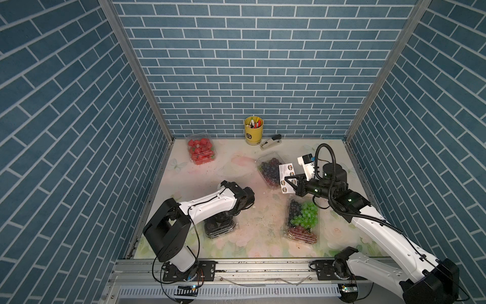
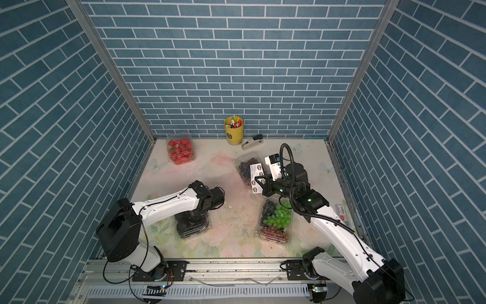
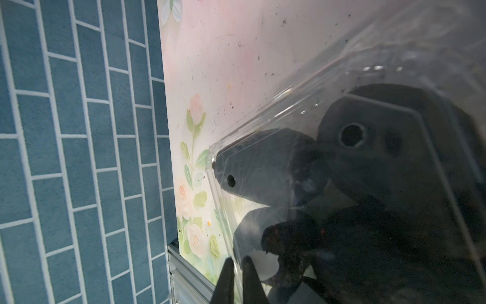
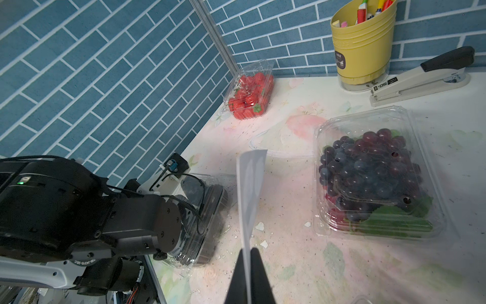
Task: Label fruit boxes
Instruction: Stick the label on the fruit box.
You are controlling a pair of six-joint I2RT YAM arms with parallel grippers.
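Observation:
Four clear fruit boxes lie on the flowered table. The strawberry box (image 1: 201,151) (image 4: 248,92) is at the back left. The dark purple grape box (image 1: 271,168) (image 4: 373,171) sits mid-right, and the mixed grape box (image 1: 302,221) is in front of it. My left arm bends down over the black fruit box (image 1: 219,226) (image 3: 368,184). There the left gripper (image 3: 238,260) is shut on the box's clear plastic rim. My right gripper (image 1: 287,182) (image 4: 248,250) is shut on a white sticker sheet (image 1: 285,171) (image 4: 249,184), held upright next to the purple grape box.
A yellow pen cup (image 1: 253,130) and a stapler (image 1: 271,142) stand against the back wall. Small torn paper bits (image 4: 260,226) lie on the table between the boxes. Blue brick walls close in the left, back and right sides.

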